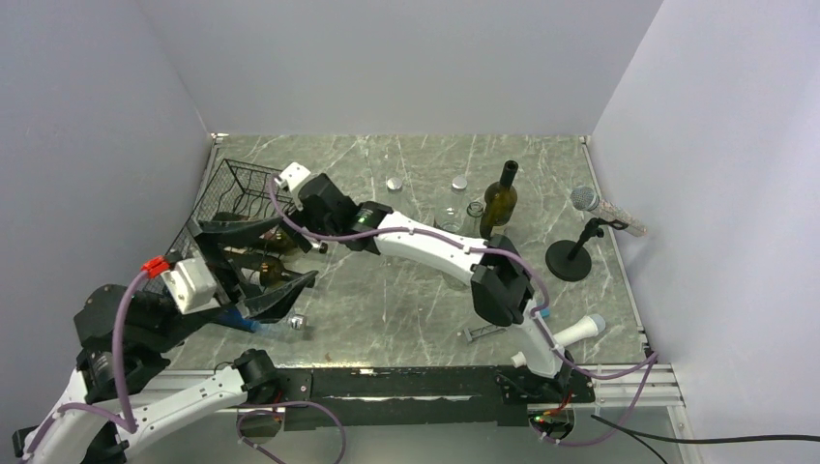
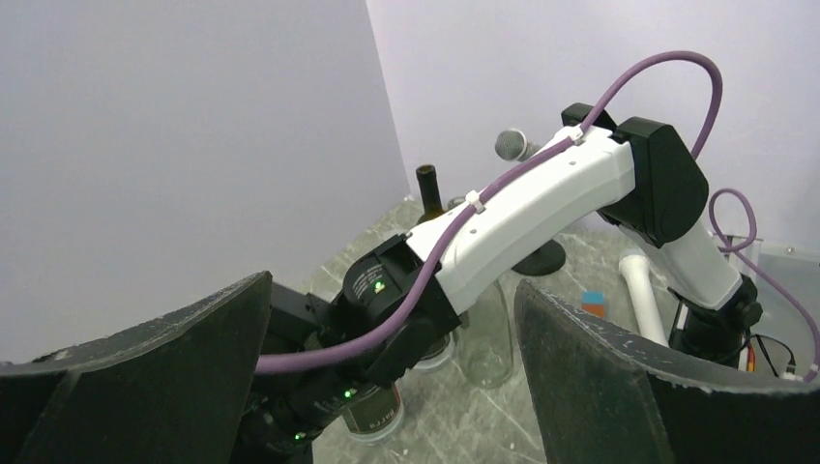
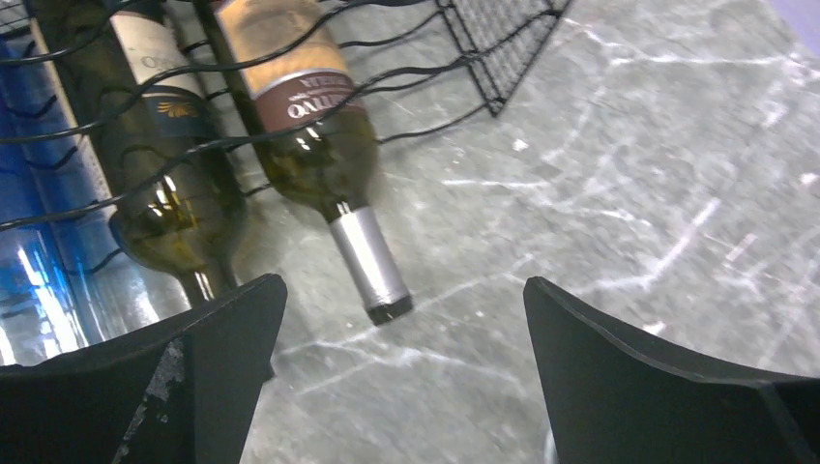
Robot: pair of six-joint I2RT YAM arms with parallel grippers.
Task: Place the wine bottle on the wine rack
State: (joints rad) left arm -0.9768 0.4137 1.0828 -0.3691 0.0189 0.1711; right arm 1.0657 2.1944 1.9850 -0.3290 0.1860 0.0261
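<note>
The wine bottle [image 3: 334, 169] lies in the wine rack [image 3: 491, 43], neck poking out of the rack straight at the right gripper [image 3: 401, 287], which is wide and holds nothing.

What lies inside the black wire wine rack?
The black wire wine rack holds a green glass bottle with a silver-foil neck and a white-labelled green bottle. Something blue beside them is cropped; the left gripper covers its near part from above.

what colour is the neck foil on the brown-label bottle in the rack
Silver foil, seen best in the right wrist view.
</note>
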